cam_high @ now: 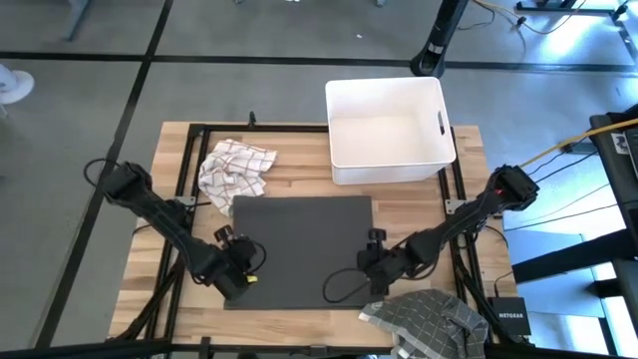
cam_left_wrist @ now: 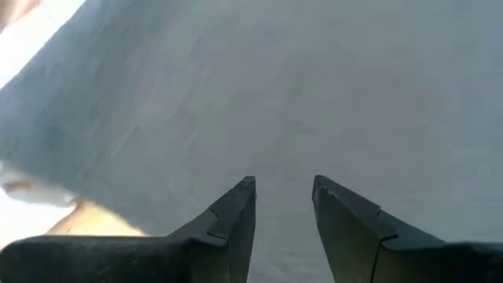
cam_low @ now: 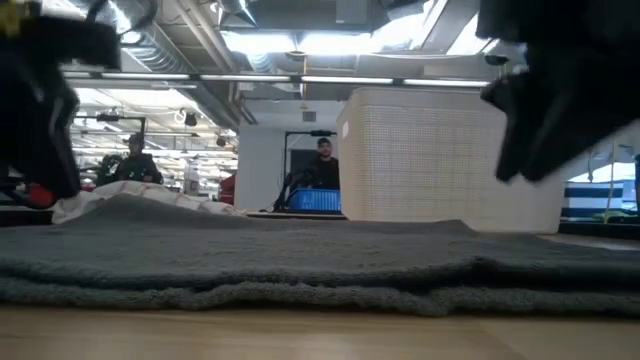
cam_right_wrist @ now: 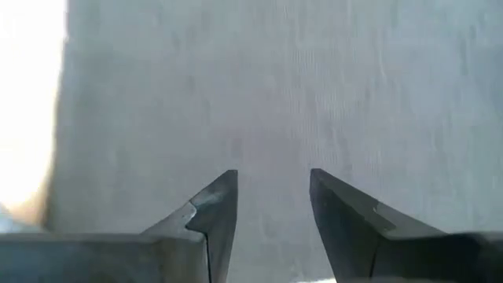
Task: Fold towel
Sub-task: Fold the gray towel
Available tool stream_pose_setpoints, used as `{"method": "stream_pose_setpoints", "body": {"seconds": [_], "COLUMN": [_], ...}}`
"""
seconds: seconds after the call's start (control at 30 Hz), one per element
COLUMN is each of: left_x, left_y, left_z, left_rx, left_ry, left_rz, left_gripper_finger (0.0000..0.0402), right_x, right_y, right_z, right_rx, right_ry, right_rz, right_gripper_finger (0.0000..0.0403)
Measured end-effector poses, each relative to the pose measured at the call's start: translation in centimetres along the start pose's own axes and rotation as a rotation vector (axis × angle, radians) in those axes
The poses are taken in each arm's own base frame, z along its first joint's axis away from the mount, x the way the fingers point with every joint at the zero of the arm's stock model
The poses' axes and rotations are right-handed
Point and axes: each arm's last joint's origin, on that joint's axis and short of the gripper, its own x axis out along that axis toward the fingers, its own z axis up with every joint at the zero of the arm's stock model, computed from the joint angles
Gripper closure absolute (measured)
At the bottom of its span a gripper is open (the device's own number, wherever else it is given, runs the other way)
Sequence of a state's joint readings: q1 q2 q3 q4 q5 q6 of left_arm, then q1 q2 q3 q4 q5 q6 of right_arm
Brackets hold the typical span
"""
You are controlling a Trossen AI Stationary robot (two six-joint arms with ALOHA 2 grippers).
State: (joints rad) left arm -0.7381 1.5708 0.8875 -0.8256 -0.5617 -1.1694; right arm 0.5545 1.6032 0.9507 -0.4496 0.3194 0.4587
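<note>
1. I saw the dark grey towel (cam_high: 301, 249) spread flat on the wooden table (cam_high: 169, 150), just in front of the white bin (cam_high: 389, 130). I'm using the bin as my reference.
2. The towel's far edge ran just short of the bin's front wall; the bin itself sat at the table's back right.
3. In the low view the towel (cam_low: 300, 265) lay flat with a thick rolled near edge, and the bin (cam_low: 440, 155) stood behind it.
4. The left gripper (cam_high: 242, 282) sat at the towel's near-left corner, diagonally well away from the bin.
5. In the left wrist view its fingers (cam_left_wrist: 236, 216) stood apart, a clear gap between the tips, with towel fabric (cam_left_wrist: 314, 94) right under them. Nothing was pinched that I could see.
6. The right gripper (cam_high: 371, 267) sat at the towel's near-right corner, straight in front of the bin.
7. In the right wrist view its fingers (cam_right_wrist: 216, 208) were likewise parted over bare grey cloth (cam_right_wrist: 275, 86), holding nothing.
8. Both claws pointed down onto the towel; whether the tips touched the cloth, I couldn't tell.
9. A crumpled white checked cloth (cam_high: 234, 168) lay left of the bin, touching the towel's far-left corner.
10. A grey checked cloth (cam_high: 429, 321) lay at the table's near edge, in front of the bin and beside the right gripper.
11. Two people (cam_low: 322, 165) showed in the room beyond the bin, low view.
</note>
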Motion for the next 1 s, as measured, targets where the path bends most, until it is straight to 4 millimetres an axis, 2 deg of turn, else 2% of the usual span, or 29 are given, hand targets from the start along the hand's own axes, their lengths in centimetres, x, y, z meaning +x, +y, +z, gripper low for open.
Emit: {"method": "stream_pose_setpoints", "body": {"seconds": [0.13, 0.27, 0.4, 0.5, 0.57, 0.7, 0.77, 0.87, 1.0], "left_x": [-1.8, -2.3, -2.3, -2.2, -1.9, -1.8, -1.9, -1.9, -1.9], "left_y": [-1.8, -4.0, -4.8, -4.9, -4.9, -4.9, -5.0, -5.0, -5.0], "left_z": [0.5, 0.7, 2.5, 3.6, 3.8, 3.6, 3.5, 3.5, 3.4], "left_rx": [0.051, 0.167, 0.203, 0.199, 0.205, 0.186, 0.190, 0.191, 0.184], "left_ry": [-0.072, -0.242, -0.393, -0.425, -0.392, -0.323, -0.318, -0.316, -0.314], "left_rz": [-0.149, -0.301, -0.342, -0.373, -0.406, -0.461, -0.471, -0.475, -0.477], "left_gripper_finger": [0.0282, 0.0282, 0.0271, 0.0249, 0.0233, 0.0213, 0.0211, 0.0212, 0.0215], "right_x": [-0.7, -0.5, -0.6, -0.7, -0.7, -1.3, -1.9, -2.6, -2.5], "right_y": [0.8, 1.7, 1.6, 1.5, 2.0, 4.0, 5.2, 6.5, 8.0], "right_z": [1.2, 2.1, 3.3, 3.7, 3.0, 0.3, -1.1, -2.8, -5.0], "right_rx": [0.027, -0.025, -0.028, 0.006, 0.014, 0.122, 0.168, 0.200, 0.223], "right_ry": [-0.097, -0.190, -0.300, -0.331, -0.240, 0.052, 0.148, 0.201, 0.284], "right_rz": [0.075, 0.174, 0.165, 0.173, 0.267, 0.467, 0.478, 0.425, 0.357], "right_gripper_finger": [0.0239, 0.0239, 0.0239, 0.0240, 0.0240, 0.0240, 0.0240, 0.0240, 0.0240]}}
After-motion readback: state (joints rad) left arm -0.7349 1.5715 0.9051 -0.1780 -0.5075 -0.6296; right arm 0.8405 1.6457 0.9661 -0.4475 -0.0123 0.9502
